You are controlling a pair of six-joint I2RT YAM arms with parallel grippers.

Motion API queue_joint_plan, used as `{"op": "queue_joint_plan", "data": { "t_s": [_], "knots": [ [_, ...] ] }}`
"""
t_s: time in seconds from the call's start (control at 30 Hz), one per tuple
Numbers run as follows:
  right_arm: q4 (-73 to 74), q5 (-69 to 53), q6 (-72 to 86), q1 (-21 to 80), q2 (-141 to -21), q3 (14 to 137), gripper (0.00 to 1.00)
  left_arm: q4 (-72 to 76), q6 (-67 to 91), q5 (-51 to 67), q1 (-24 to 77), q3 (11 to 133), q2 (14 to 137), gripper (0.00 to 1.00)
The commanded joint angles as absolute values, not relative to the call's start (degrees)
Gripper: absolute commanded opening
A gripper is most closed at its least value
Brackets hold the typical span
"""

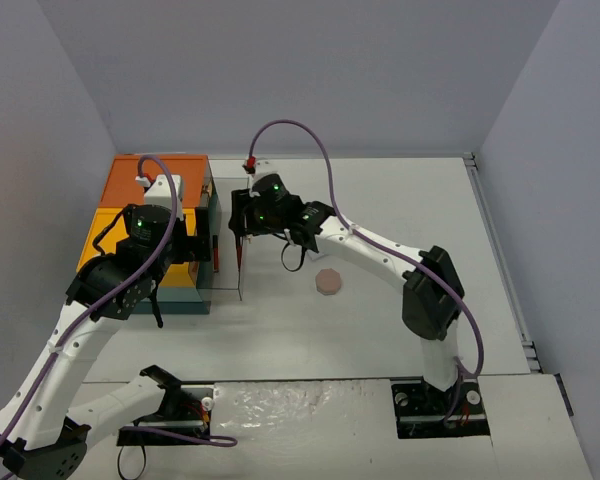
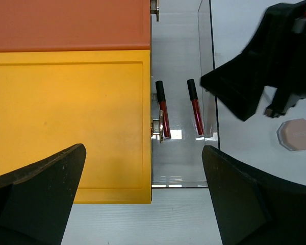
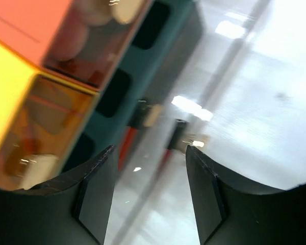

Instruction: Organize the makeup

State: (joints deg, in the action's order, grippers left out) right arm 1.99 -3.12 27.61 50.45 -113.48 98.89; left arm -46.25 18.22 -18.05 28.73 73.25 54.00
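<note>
Two thin red-and-black pencils [image 2: 163, 109] [image 2: 195, 106] lie in a clear drawer [image 2: 181, 179] pulled out of the teal box; one may be a reflection. Two pencils show blurred in the right wrist view [image 3: 168, 150]. A pinkish octagonal puff [image 1: 328, 282] lies on the table right of the drawer and also shows in the left wrist view [image 2: 296, 134]. My right gripper [image 1: 242, 238] hangs open over the drawer, fingers [image 3: 94, 199] apart and holding nothing. My left gripper [image 1: 185, 252] is open and empty above the yellow lid's edge [image 2: 143, 204].
The large teal box [image 1: 205, 290] has an orange top [image 1: 155, 178] and a yellow top [image 2: 66, 112]. Its clear drawer [image 1: 239, 285] sticks out to the right. The right arm's body [image 2: 265, 71] looms over the drawer's far side. Grey walls enclose the table.
</note>
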Motion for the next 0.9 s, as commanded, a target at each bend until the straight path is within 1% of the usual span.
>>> {"op": "queue_joint_plan", "data": {
  "t_s": [0.0, 0.07, 0.17, 0.33, 0.5, 0.7, 0.87],
  "knots": [
    [4.50, 4.64, 19.81, 42.24, -99.99, 89.59, 0.52, -43.79, 17.75, -18.27, 28.30, 76.29, 54.04, 0.97],
    [5.61, 3.52, 17.74, 36.43, -96.50, 83.70, 0.52, -43.49, 17.75, -17.71, 28.18, 76.16, 54.26, 0.97],
    [9.01, 2.24, 14.46, 29.28, -93.64, 78.23, 0.52, -42.96, 17.93, -16.94, 28.02, 75.78, 54.75, 0.97],
    [10.02, 0.77, 10.20, 19.97, -93.75, 70.43, 0.50, -41.98, 18.27, -15.60, 27.95, 75.72, 55.50, 0.97],
    [9.93, -1.67, 11.67, 15.13, -98.95, 70.22, 0.48, -42.01, 18.37, -14.59, 27.86, 76.20, 55.90, 0.97],
    [9.68, -0.68, 11.88, 13.29, -104.57, 71.12, 0.44, -43.70, 18.62, -14.27, 27.95, 76.74, 55.33, 0.97],
    [8.20, -0.59, 11.00, 11.11, -107.17, 69.63, 0.43, -43.85, 19.16, -14.15, 27.95, 76.13, 53.72, 0.97]
  ]
}}
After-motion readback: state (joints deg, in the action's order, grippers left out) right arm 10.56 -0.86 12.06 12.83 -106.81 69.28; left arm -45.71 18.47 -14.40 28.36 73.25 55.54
